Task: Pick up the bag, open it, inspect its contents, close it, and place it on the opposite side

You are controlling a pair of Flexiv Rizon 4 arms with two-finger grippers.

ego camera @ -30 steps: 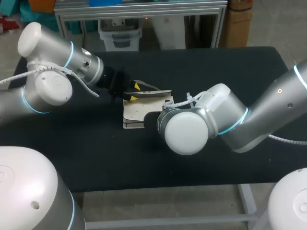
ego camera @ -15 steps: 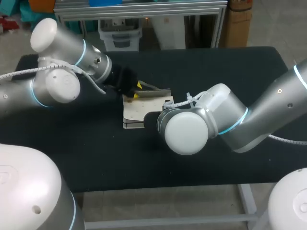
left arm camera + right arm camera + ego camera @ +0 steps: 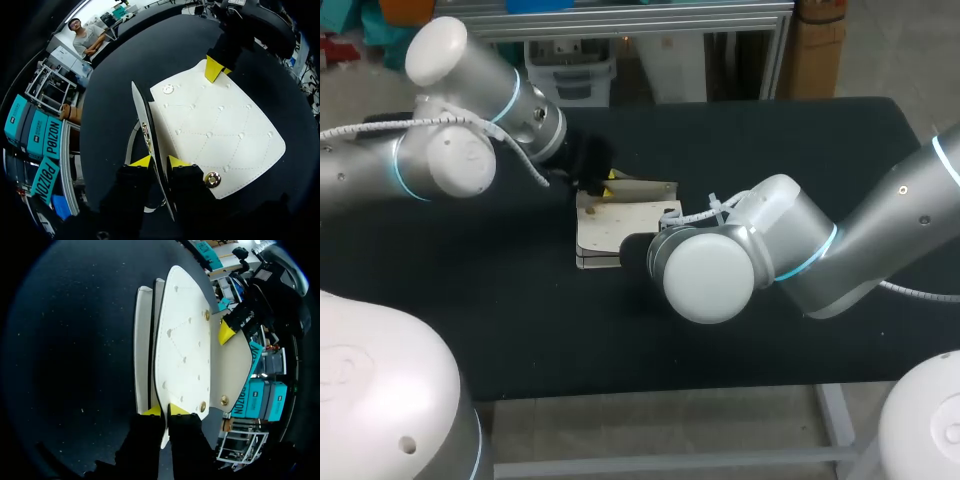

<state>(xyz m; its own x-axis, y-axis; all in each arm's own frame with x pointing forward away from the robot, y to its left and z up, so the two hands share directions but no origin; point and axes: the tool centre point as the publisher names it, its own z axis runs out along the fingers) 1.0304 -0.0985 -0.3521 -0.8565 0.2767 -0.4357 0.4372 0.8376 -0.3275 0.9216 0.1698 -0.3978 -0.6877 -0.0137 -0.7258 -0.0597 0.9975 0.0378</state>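
Observation:
A white quilted bag point(image 3: 613, 230) lies flat near the middle of the black table point(image 3: 520, 320). Its flap point(image 3: 645, 188) is lifted at the far side. In the left wrist view the flap point(image 3: 145, 120) runs edge-on between the yellow tips of my left gripper point(image 3: 159, 161), which is shut on it above the bag's quilted panel point(image 3: 215, 135). My right gripper point(image 3: 165, 410) is shut on the rim of the bag's front panel point(image 3: 180, 340). In the head view its fingers are hidden behind my right wrist point(image 3: 705, 265). My left gripper point(image 3: 608, 183) sits at the bag's far left corner.
A metal snap stud point(image 3: 212, 179) shows on the panel beside my left fingers. The bag's strap point(image 3: 620, 178) lies on the table just behind the flap. Bare black table surrounds the bag on all sides.
My left arm has swung to the right and away from me, and its gripper has closed onto the flap, which has tipped up. The right arm and the bag's body have stayed put.

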